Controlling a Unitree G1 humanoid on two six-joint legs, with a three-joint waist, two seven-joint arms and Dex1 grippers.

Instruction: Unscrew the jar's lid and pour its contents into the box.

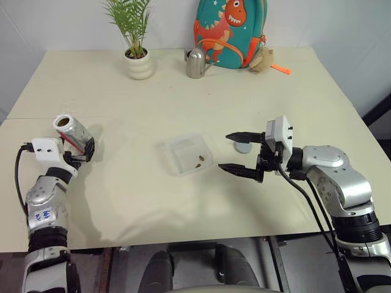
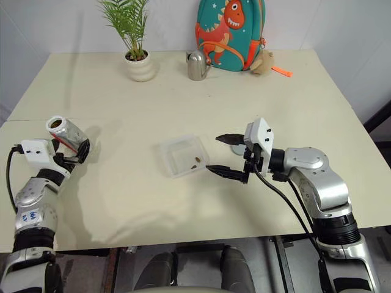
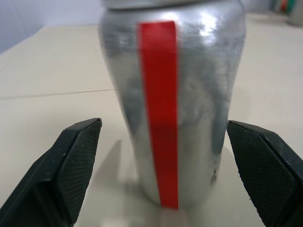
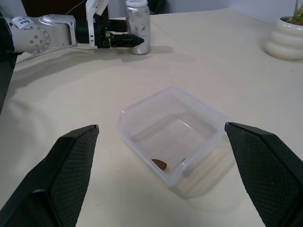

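Table (image 1: 183, 79), then box (image 1: 186, 155) at centre with brown bits (image 1: 200, 162) already in it. Jar (image 1: 72, 131) stands upright and open at near left, between the spread fingers of my left claw (image 3: 163, 165), which grip nothing. My right claw (image 1: 235, 152) is wide and empty, just right of the box; lid (image 1: 243, 147) lies behind it. Pouring looks done; next, draw both arms clear without tipping the jar.

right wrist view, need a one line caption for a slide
Open right gripper faces the clear box holding brown bits; beyond, the jar stands by the left gripper.
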